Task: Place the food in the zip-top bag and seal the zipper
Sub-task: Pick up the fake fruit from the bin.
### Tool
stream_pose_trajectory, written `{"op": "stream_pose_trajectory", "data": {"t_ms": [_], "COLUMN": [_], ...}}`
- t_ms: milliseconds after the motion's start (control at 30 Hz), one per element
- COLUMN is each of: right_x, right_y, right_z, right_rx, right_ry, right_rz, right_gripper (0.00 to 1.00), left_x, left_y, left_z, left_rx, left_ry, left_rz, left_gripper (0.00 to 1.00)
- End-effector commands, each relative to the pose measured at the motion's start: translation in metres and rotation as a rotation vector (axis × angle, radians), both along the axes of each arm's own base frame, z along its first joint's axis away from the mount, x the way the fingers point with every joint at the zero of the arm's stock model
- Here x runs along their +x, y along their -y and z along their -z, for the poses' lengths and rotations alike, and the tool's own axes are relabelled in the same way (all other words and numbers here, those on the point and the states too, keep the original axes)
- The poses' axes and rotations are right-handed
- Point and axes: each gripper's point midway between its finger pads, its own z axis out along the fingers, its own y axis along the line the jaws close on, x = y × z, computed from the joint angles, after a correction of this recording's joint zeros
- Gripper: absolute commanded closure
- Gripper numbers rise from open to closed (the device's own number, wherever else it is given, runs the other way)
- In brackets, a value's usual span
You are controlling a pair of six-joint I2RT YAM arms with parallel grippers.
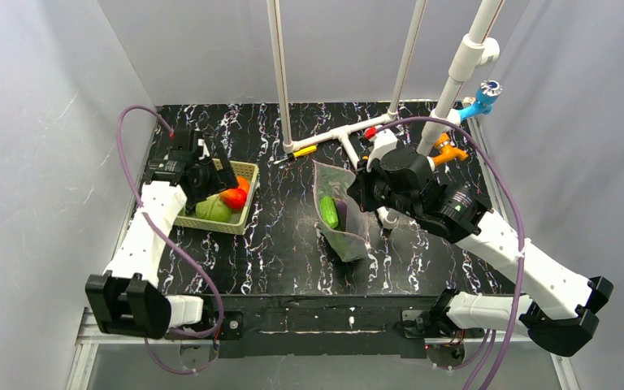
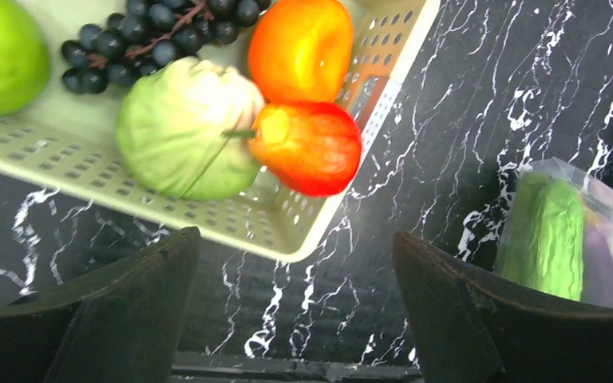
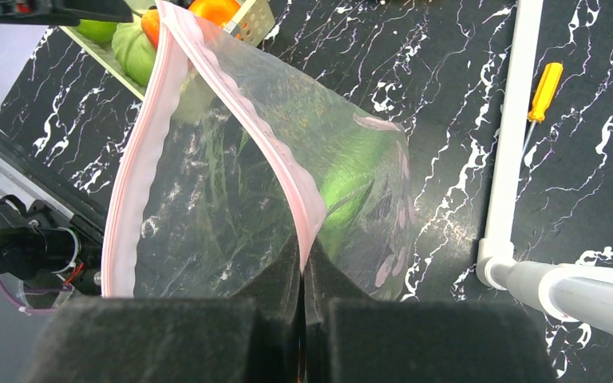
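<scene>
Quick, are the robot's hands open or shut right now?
Left gripper: open, holding nothing.
Right gripper: shut on the zip-top bag.

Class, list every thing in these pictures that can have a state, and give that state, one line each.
zip-top bag: mouth open, held up by one rim
zipper: unsealed, strips apart
cucumber: inside the bag
right pincer: shut on the bag's rim
left pincer: open, empty, over the basket's edge
basket: holds tomato, orange and other food
</scene>
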Motion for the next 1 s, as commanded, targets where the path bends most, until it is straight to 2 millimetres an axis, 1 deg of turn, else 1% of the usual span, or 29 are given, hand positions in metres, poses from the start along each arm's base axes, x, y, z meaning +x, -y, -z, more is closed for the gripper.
{"op": "stream_pose_trajectory", "data": {"t_ms": [0,67,167,267,367,433,533,700,800,833,900,933,967], "right_x": [0.003,0.003,0.003,0.003,0.004,0.004,0.003,0.003,0.002,0.001,-0.001,-0.001,-0.001], "right_y": [0.001,0.001,-0.001,-0.001,-0.002,-0.004,-0.007,-0.01,-0.01,-0.011,-0.011,-0.011,-0.011], "right_z": [-0.021,-0.022,-0.019,-0.019,-0.017,-0.017,-0.019,-0.019,-0.02,-0.022,-0.025,-0.025,-0.024], "right_rx": [0.048,0.045,0.048,0.039,0.039,0.037,0.044,0.043,0.051,0.058,0.066,0.068,0.065], "right_ry": [0.053,0.05,0.045,0.034,0.032,0.027,0.02,0.012,0.01,0.009,0.009,0.01,0.009], "right_rz": [0.005,0.01,0.006,0.004,0.003,0.001,-0.007,-0.018,-0.02,-0.023,-0.028,-0.029,-0.03], "right_gripper": [0.99,0.99,0.99,0.99,0.99,0.99,0.99,0.99,0.99,0.99,0.99,0.99,0.99], "left_x": [0.02,0.023,0.027,0.028,0.03,0.031,0.033,0.044,0.044,0.043,0.042,0.043,0.043], "left_y": [0.011,0.014,0.012,0.014,0.011,0.005,0.013,0.02,0.02,0.02,0.021,0.021,0.021], "left_z": [0.014,0.028,0.041,0.048,0.053,0.06,0.065,0.068,0.076,0.079,0.083,0.083,0.082], "left_rx": [-0.02,-0.027,-0.009,-0.007,0.018,0.047,0.015,-0.015,-0.011,-0.011,-0.014,-0.014,-0.013], "left_ry": [-0.002,-0.02,-0.024,-0.018,-0.004,-0.004,-0.005,-0.032,-0.054,-0.063,-0.074,-0.072,-0.07], "left_rz": [0.085,0.1,0.119,0.148,0.155,0.139,0.177,0.198,0.201,0.202,0.204,0.205,0.207], "left_gripper": [0.15,0.17,0.21,0.22,0.26,0.26,0.3,0.45,0.56,0.59,0.62,0.61,0.57]}}
